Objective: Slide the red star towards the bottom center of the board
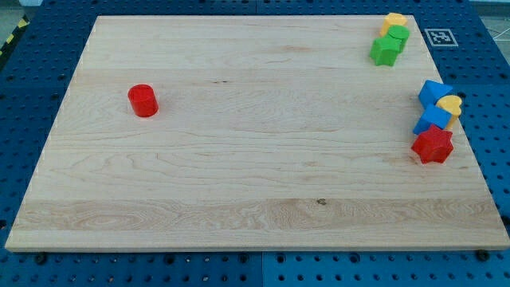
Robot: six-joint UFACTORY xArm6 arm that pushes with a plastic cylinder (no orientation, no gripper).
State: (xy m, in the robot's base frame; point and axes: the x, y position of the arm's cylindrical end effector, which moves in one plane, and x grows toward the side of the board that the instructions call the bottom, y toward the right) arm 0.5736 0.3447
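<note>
Blocks are distributed on a wooden board (255, 159), which is laid on a blue perforated desk (32, 96).

1. Task item. The red star (433, 146) is located at the view's right edge of the board, a little below mid-height. It is positioned at the bottom of a small cluster and appears to touch the blue block directly above it.

2. Right-edge cluster. Two blue blocks are seen above the red star: an upper blue block (434, 92) and a lower blue block (432, 119); their exact shapes cannot be made out. A yellow heart (451, 105) is wedged against both on their right side, close to the board's edge.

3. Top-right cluster. A yellow block (393, 21) is placed nearest the view's top. A green block (398, 35) is set just below it, and a green star (385, 52) is set below and slightly left of that. The three are packed together.

4. Isolated block. A red cylinder (143, 100) stands upright in the view's left part of the board, well apart from all other blocks.

5. End effector. The rod and its tip are not shown in the camera view; the position of the tip relative to the blocks cannot be told, and nothing is seen to be pushed.

6. Reference marker. A black-and-white printed tag (441, 37) is fixed to the desk just beyond the board's top-right corner.
</note>
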